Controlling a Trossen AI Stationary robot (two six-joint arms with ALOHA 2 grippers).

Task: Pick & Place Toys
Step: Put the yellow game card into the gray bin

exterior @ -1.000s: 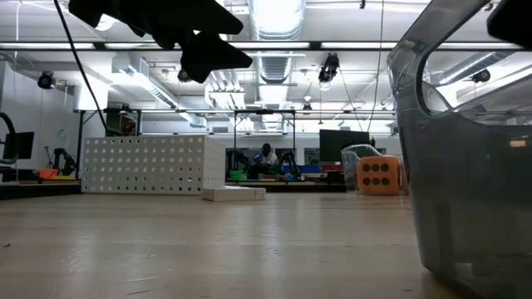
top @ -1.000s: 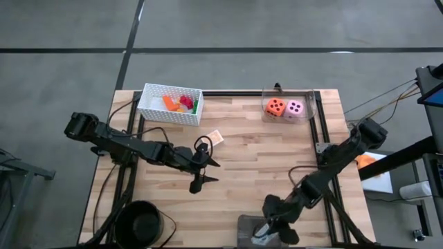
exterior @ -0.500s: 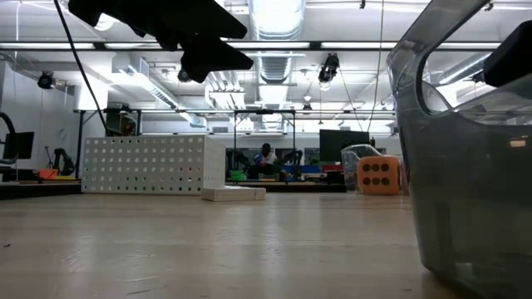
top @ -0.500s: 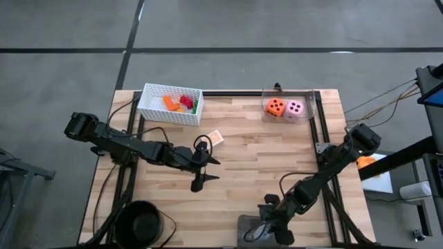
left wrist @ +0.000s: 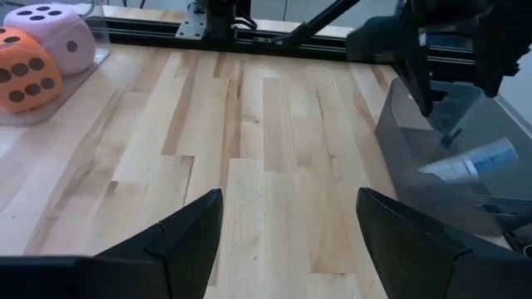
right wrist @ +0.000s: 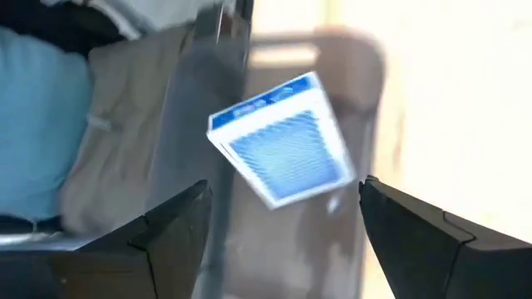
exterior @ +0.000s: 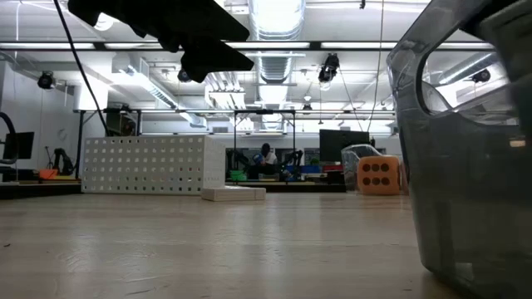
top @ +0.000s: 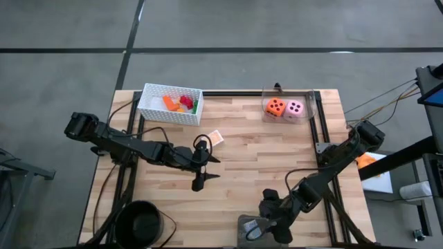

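Observation:
My right gripper (right wrist: 283, 249) stands open above the grey tray (top: 250, 223) at the table's near edge. A blue card (right wrist: 283, 149) shows tilted and blurred beyond its fingers, inside the tray and free of them; it also shows through the tray's wall (left wrist: 470, 162). My left gripper (top: 202, 171) hangs open and empty over the table's middle. A peach card (top: 216, 137) lies flat on the wood. Coloured bricks (top: 181, 104) fill the white basket (top: 154, 102). An orange die (top: 275, 106) and a pink die (top: 295, 108) stand at the far right.
The dice stand inside a clear container (top: 310, 104) against the black frame rail (top: 235, 93) at the far edge. A black round bin (top: 142, 223) sits at the near left. Bare wood (top: 249, 166) lies between the two grippers.
My right gripper has opened above the grey tray and let the blue card go. My left arm has kept still.

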